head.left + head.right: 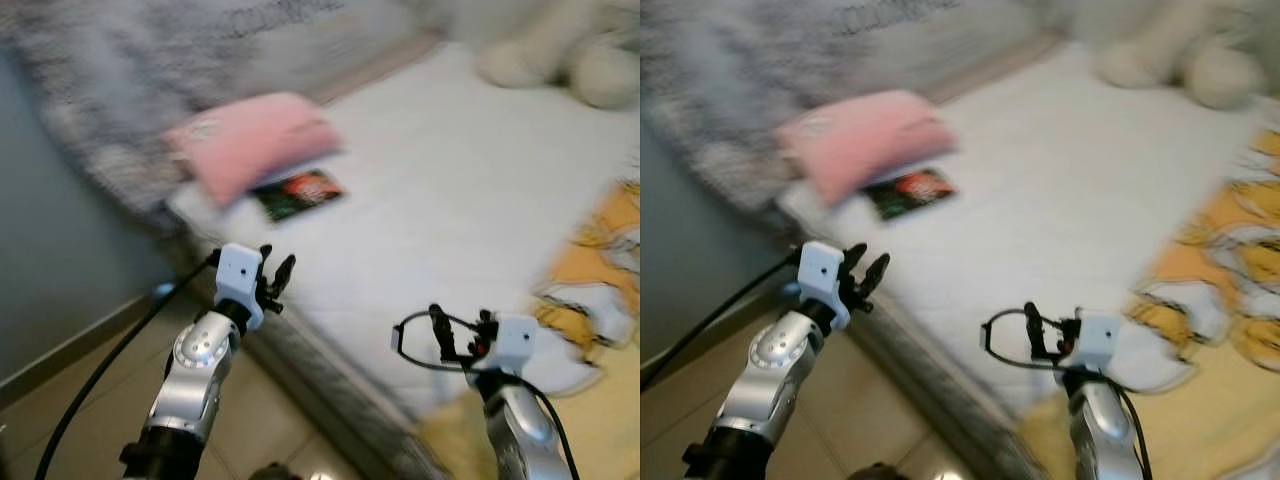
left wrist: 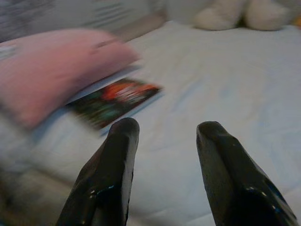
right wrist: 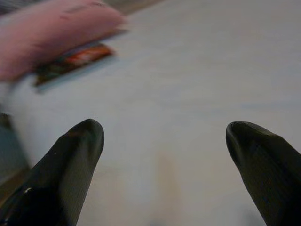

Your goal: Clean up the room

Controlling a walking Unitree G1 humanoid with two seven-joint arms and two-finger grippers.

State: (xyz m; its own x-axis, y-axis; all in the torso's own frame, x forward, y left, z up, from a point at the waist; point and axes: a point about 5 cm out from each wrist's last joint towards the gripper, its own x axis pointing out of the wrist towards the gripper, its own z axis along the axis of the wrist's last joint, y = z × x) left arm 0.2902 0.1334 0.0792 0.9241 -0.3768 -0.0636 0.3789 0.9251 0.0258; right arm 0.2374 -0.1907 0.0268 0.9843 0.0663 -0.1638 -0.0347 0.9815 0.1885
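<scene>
A dark book lies on the white mattress, its far left edge tucked under a pink pillow. Both grippers hover empty at the near edge, left gripper and right gripper with fingers spread. A plush toy sits far right.

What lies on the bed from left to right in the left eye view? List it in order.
pink pillow → book → white stuffed toy

Both silver arms raised forward, left end effector and right end effector fingers apart.
</scene>
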